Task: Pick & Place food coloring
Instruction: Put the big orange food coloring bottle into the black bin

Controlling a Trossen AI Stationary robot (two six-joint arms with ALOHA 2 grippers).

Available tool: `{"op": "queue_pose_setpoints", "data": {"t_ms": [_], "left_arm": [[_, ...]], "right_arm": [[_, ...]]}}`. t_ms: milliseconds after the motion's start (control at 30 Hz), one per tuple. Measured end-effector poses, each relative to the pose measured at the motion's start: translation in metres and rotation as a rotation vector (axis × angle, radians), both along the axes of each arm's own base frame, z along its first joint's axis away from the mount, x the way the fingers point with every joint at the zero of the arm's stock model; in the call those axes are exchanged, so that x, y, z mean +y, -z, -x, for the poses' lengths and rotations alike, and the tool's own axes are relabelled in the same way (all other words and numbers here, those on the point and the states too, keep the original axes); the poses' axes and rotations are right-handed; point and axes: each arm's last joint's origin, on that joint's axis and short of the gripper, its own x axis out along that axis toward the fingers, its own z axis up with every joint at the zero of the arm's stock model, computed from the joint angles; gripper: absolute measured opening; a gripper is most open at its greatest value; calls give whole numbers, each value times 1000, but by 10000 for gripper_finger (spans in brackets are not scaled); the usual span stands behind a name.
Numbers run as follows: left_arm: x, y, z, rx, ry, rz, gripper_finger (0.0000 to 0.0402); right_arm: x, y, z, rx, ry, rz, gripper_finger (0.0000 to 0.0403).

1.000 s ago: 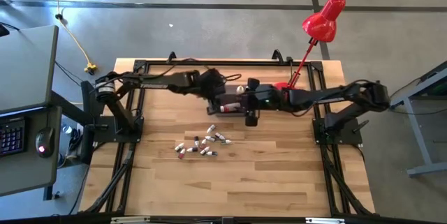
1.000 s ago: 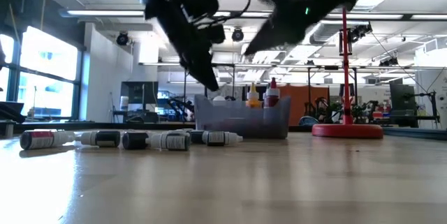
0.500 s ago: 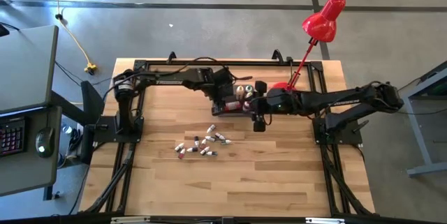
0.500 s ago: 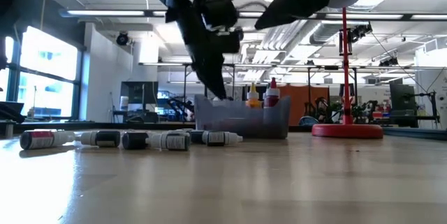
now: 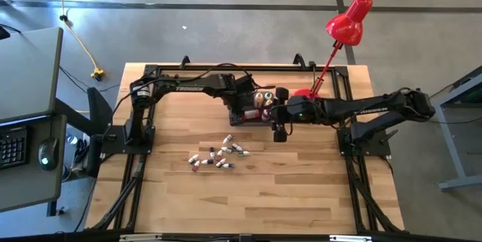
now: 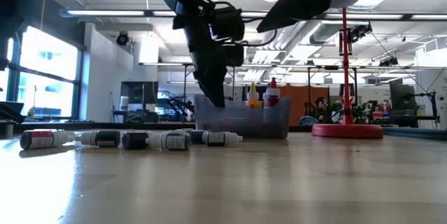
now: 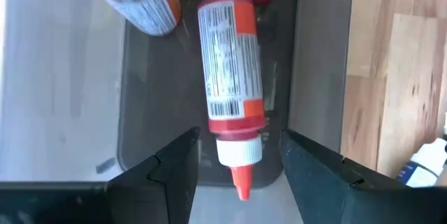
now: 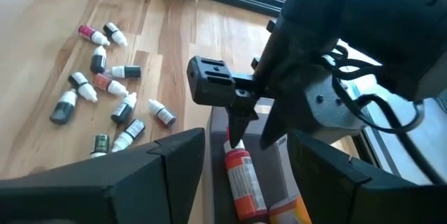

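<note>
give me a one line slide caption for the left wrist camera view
Open left gripper above the grey bin, an orange-labelled bottle lying inside between its fingers.

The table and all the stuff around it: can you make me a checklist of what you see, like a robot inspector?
Surface: wooden table, bare at the near half.
Job's things: about a dozen small bottles lie loose mid-table; a red bottle lies inside the grey bin, others stand in it.
Clutter: red lamp at the table's far right corner.
Pincers: left pincer open over the bin, red bottle lying between its fingers, not gripped; right pincer open beside the bin.
Cables: yellow cable on the floor, left of the table.
Surroundings: desk with keyboard and mouse at left; workshop beyond; no people seen.
</note>
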Motion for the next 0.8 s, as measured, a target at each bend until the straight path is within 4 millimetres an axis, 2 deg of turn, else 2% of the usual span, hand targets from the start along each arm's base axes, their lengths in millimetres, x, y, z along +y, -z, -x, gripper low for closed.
{"op": "queue_pose_setpoints", "data": {"t_ms": [333,800], "left_arm": [[-3,11,7,56,-41,58,193],[-4,23,8,9,-57,53,193]], "right_arm": [[0,1,1,10,6,-19,199],[1,2,1,1,21,-76,199]]}}
